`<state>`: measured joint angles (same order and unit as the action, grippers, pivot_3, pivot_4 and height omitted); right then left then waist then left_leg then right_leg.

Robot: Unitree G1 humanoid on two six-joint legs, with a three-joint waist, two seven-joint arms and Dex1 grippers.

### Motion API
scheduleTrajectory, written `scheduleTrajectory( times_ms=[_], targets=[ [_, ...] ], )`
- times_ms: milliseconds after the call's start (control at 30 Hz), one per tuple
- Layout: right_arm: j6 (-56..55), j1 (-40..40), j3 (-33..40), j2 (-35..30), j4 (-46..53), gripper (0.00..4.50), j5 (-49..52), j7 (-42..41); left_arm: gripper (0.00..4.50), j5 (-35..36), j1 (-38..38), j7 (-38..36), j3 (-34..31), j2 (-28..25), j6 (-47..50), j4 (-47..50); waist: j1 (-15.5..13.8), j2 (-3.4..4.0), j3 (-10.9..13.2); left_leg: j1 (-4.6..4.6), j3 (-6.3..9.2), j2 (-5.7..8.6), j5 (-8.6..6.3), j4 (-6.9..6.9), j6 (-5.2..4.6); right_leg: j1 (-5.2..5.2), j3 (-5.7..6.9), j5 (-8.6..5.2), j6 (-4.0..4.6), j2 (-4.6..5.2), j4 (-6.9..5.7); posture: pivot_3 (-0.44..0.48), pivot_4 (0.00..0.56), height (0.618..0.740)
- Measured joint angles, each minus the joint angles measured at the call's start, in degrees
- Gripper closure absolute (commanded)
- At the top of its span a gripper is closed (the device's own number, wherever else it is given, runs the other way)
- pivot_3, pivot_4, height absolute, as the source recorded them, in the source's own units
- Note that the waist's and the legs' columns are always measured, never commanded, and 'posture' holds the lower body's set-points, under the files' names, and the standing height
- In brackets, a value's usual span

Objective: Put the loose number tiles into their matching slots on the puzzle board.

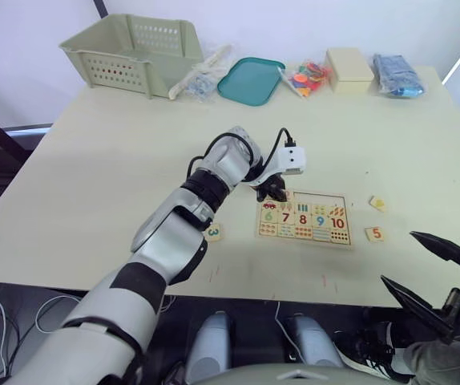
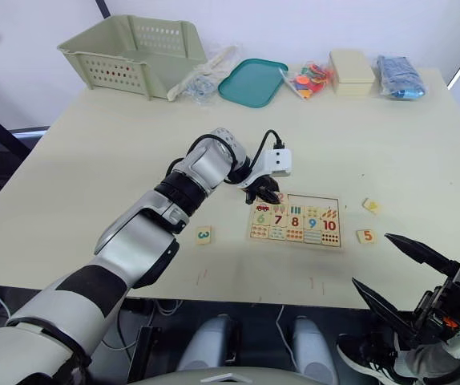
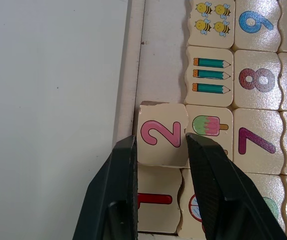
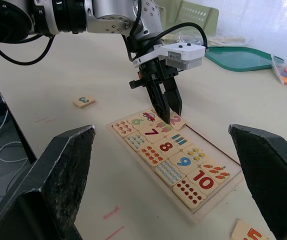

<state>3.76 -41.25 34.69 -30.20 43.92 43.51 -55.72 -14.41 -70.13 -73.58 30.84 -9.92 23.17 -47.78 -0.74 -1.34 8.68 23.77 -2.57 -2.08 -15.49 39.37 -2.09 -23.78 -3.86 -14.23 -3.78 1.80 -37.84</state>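
Pink "2" tile (image 3: 161, 134) in left gripper (image 3: 161, 150)

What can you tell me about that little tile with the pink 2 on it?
The 2 tile is a small square of pale wood printed with a pink digit. It sits slightly tilted over the puzzle board's top row, next to the 1 tile, not yet flat in its slot. The left gripper has a black finger on either side of it.

head stereo looking down, wrist views close, sharing puzzle board (image 1: 304, 218)
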Motion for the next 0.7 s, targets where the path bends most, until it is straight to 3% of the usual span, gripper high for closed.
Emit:
scheduleTrajectory(
  times_ms=[633, 667, 700],
  targets=[
    [-0.11, 0.06, -0.01, 0.12, -0.05, 0.00, 0.00, -0.07, 3.54, 0.02, 0.61, -0.07, -0.02, -0.41, 0.23, 1.11, 0.05, 0.02, -0.01, -0.02, 0.00, 0.00, 0.00, 0.00, 0.00, 0.00, 0.00, 0.00, 0.00, -0.01, -0.03, 0.000, 0.150, 0.740],
    [-0.12, 0.05, -0.01, 0.12, -0.05, 0.00, 0.00, -0.07, 2.50, 0.02, 0.62, -0.12, -0.02, -0.41, 0.29, 1.15, 0.05, 0.02, -0.01, -0.02, 0.00, 0.00, 0.00, 0.00, 0.00, 0.00, 0.00, 0.00, 0.00, -0.01, -0.03, 0.000, 0.150, 0.740],
    [-0.12, 0.06, -0.01, 0.12, -0.05, 0.00, 0.00, -0.06, 2.20, 0.02, 0.64, -0.21, -0.01, -0.41, 0.34, 1.16, 0.06, 0.02, -0.01, -0.02, 0.00, 0.00, 0.00, 0.00, 0.00, 0.00, 0.00, 0.00, 0.00, -0.01, -0.02, 0.000, 0.150, 0.740]
  ],
)
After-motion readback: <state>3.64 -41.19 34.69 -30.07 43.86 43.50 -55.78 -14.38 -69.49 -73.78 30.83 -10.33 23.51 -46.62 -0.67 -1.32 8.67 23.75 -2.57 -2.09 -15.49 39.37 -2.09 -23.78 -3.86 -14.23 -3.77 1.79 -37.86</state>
